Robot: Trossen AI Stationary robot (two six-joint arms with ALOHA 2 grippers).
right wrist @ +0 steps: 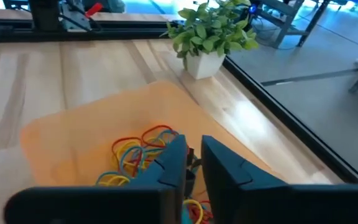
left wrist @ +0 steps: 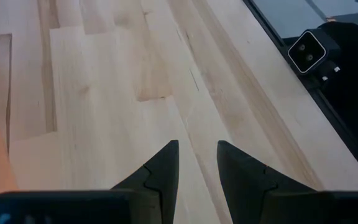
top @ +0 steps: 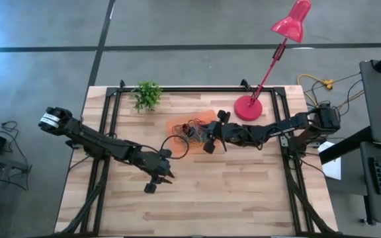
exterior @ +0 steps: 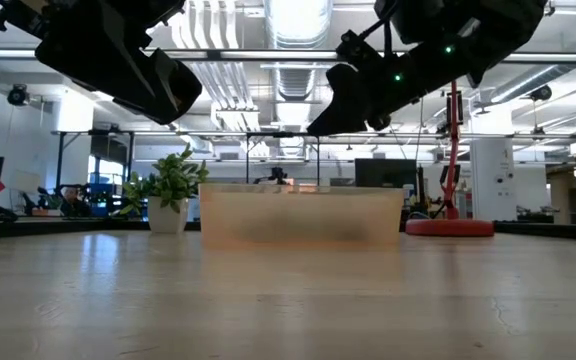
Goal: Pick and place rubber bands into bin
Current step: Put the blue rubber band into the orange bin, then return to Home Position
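I log: wood surface (top: 243, 192); orange bin (right wrist: 73, 134) near its far middle, beside a potted plant (right wrist: 210, 37); my right gripper (right wrist: 193, 160) over the bin, slightly parted, empty; left gripper (left wrist: 197, 163) above bare boards, parted, empty; rubber bands (right wrist: 138, 152) heaped inside the bin.

Rubber bands (right wrist: 143, 151) are piled in the bin (top: 179, 123), flanked by plant (top: 147, 95) left, lamp (top: 249, 107) right.
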